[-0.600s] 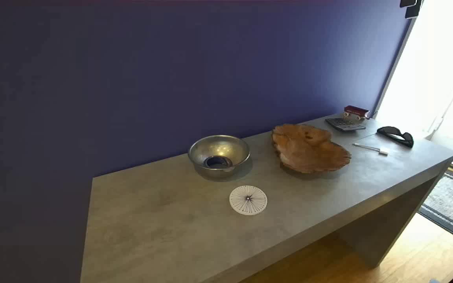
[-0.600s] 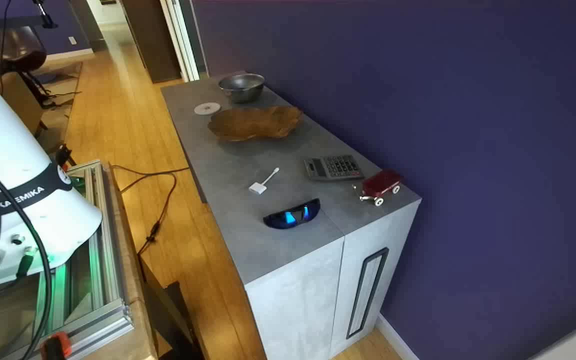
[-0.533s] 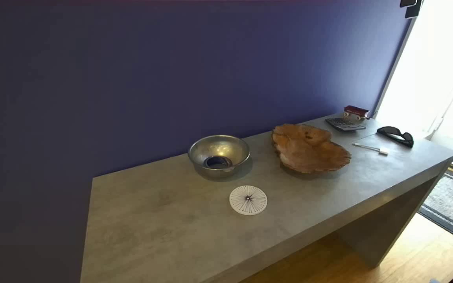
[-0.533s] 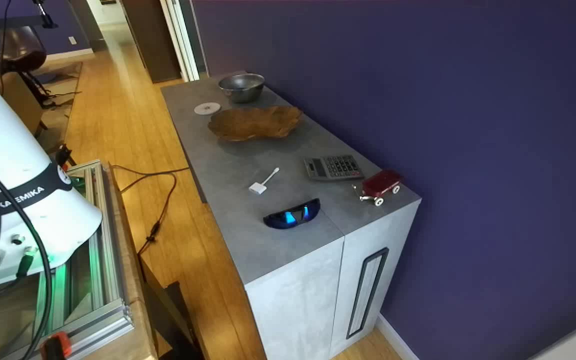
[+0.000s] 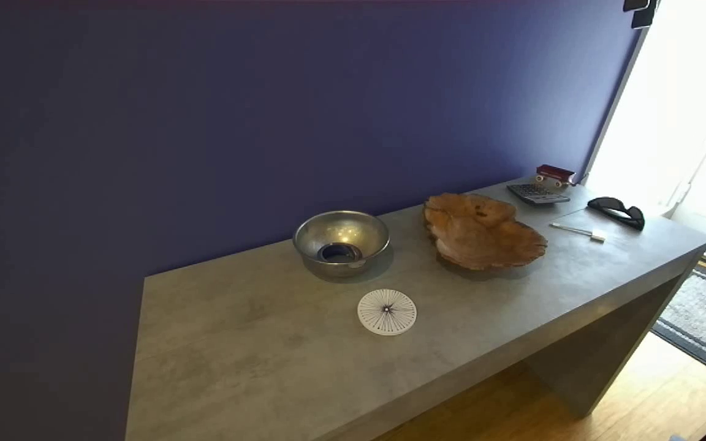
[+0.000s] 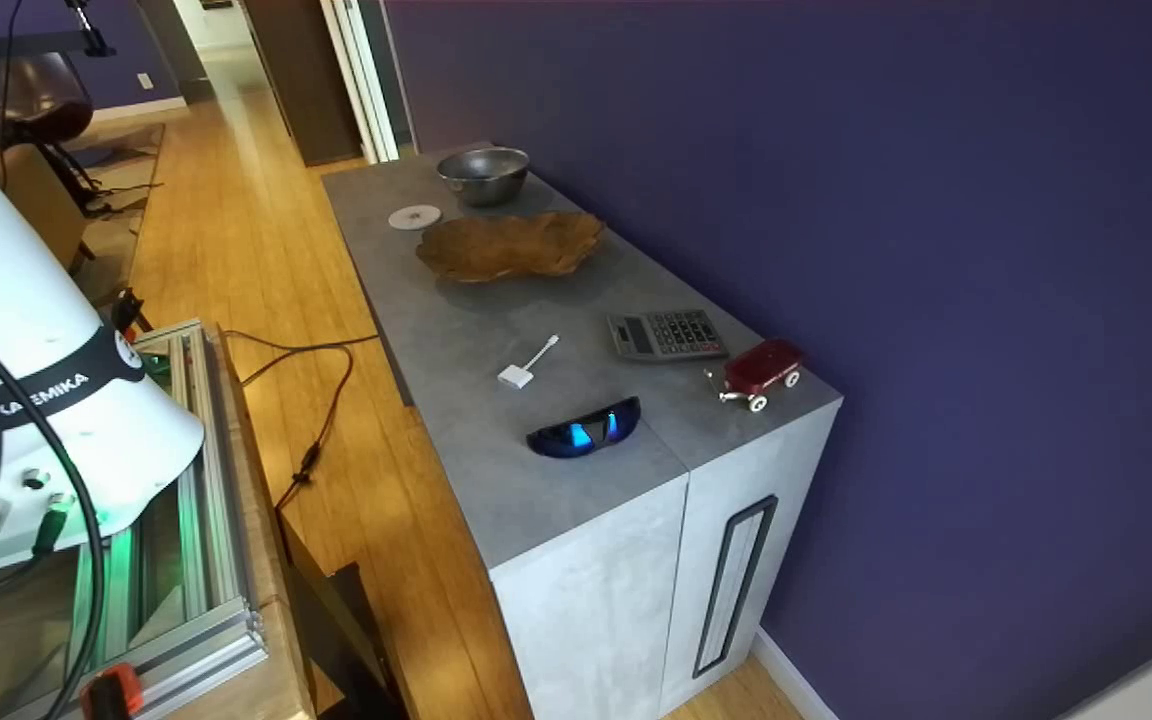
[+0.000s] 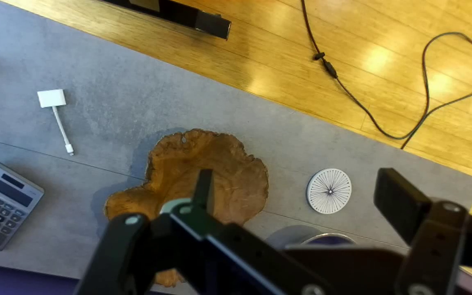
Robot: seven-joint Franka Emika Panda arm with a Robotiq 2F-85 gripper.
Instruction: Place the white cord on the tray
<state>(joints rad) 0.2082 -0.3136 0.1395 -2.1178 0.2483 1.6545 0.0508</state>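
Note:
The white cord lies on the grey countertop in both exterior views. It has a square white block at one end and a thin cable ending in a small plug. In the wrist view the cord is at the left, well away from the jaws. The tray, a brown wooden dish with a wavy rim, stands beside it and looks empty; it also shows in an exterior view. My gripper is open and empty, high above the counter. One finger hides part of the tray.
A white patterned disc and a metal bowl holding a dark round item are on the tray's far side from the cord. A calculator, dark sunglasses and a red toy wagon lie near the cord. A wall backs the counter.

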